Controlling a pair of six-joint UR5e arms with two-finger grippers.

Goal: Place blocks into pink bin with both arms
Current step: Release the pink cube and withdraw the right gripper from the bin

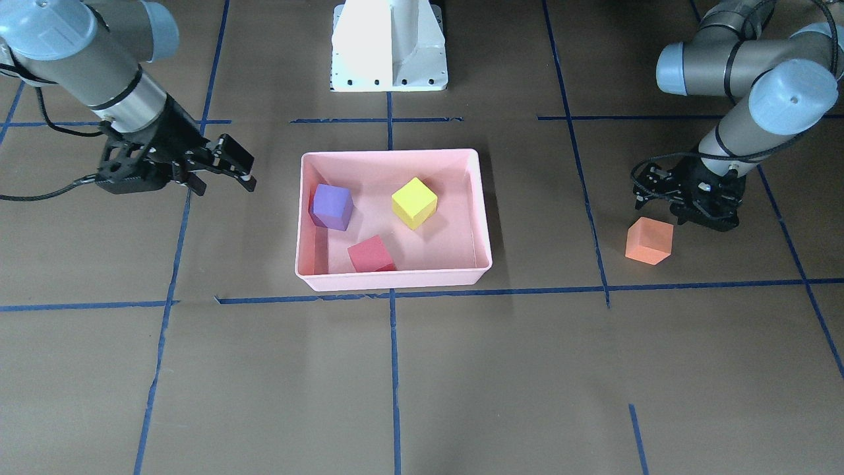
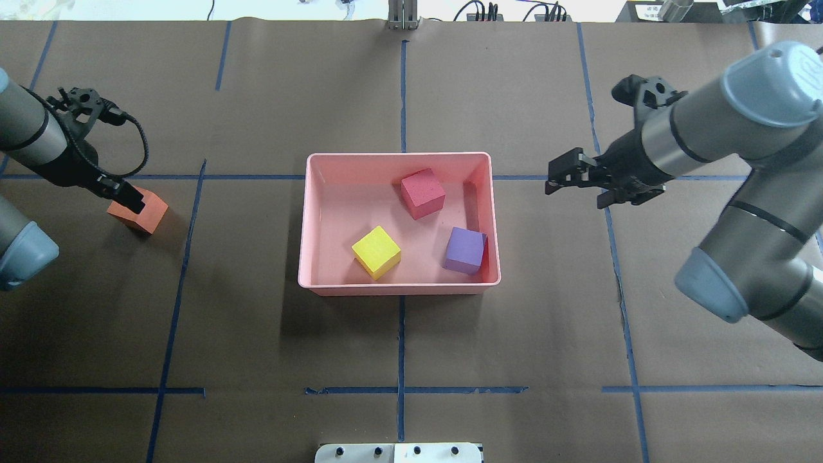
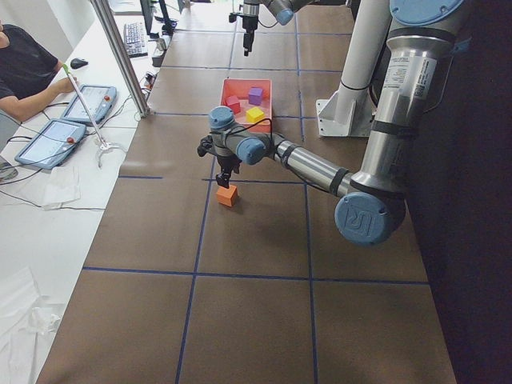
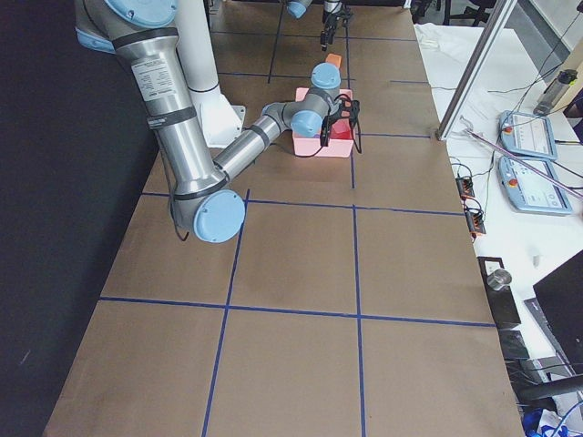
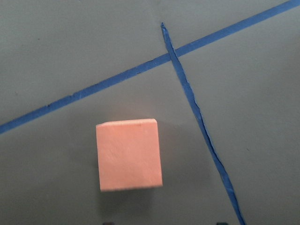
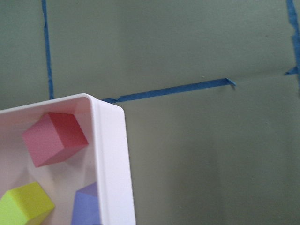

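On the bench (image 1: 461, 369), apart from the pink bin (image 1: 395, 280), the orange block (image 1: 649, 241) is being partly hidden overhead by the left pincer (image 1: 692, 214), held released, pointing down; the right pincer (image 1: 224, 185) is being held released, empty.

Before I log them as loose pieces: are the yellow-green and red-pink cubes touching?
Apart. In the overhead view, bare floor of the pink bin separates the yellow-green cube from the red-pink cube.

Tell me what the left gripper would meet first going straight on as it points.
The left gripper would probably meet the orange block just below; the wrist view shows it off-centre, so one finger may land on top.
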